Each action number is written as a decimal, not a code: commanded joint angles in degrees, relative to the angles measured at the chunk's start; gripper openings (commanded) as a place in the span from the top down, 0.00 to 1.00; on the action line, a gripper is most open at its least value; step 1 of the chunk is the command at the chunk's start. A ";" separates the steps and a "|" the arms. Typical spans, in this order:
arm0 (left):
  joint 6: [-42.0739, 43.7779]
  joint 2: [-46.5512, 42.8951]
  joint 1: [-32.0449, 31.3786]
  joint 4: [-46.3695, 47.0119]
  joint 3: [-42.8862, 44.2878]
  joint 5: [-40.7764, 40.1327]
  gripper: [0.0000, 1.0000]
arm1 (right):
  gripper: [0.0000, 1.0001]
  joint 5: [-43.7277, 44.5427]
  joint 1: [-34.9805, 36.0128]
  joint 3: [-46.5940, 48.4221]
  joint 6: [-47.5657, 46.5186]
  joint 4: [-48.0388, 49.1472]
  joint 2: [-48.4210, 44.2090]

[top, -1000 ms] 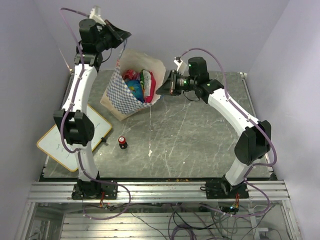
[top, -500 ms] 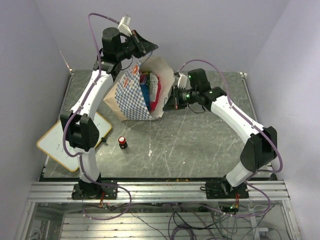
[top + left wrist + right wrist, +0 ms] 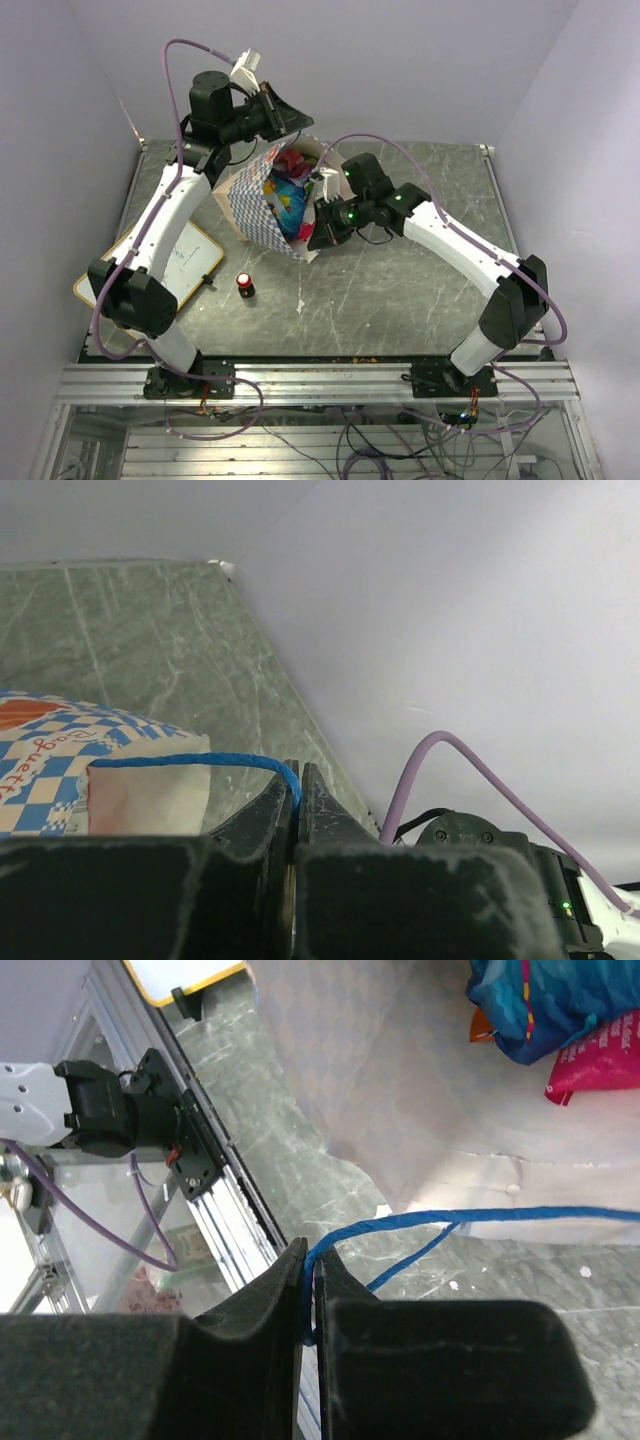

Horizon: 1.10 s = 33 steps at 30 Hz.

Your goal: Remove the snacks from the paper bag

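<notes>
The paper bag (image 3: 255,205), cream with a blue-and-white checkered band, hangs tilted between my two grippers with its mouth held wide. Snacks (image 3: 286,192) in blue, pink and red packets lie inside it. My left gripper (image 3: 299,112) is above the bag's far rim, shut on a blue cord handle (image 3: 190,761) that runs from the bag (image 3: 70,765). My right gripper (image 3: 316,233) is at the near right rim, shut on the other blue cord handle (image 3: 450,1219). The right wrist view looks into the bag (image 3: 400,1090) at a blue packet (image 3: 540,1005) and a pink packet (image 3: 600,1055).
A small red-capped bottle (image 3: 244,285) stands on the grey stone table in front of the bag. A whiteboard (image 3: 190,262) lies at the left edge under the left arm. The aluminium rail (image 3: 320,376) runs along the near edge. Walls close in at the back and on both sides.
The left gripper has swung right over the bag with its handle. The right gripper has moved nearer with the other handle. The bag has tilted and its mouth has spread.
</notes>
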 commanded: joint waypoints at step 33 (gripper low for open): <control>1.77 -5.43 0.69 -13.48 0.49 -0.29 0.93 | 0.11 26.41 -3.61 4.09 -0.91 14.44 -1.90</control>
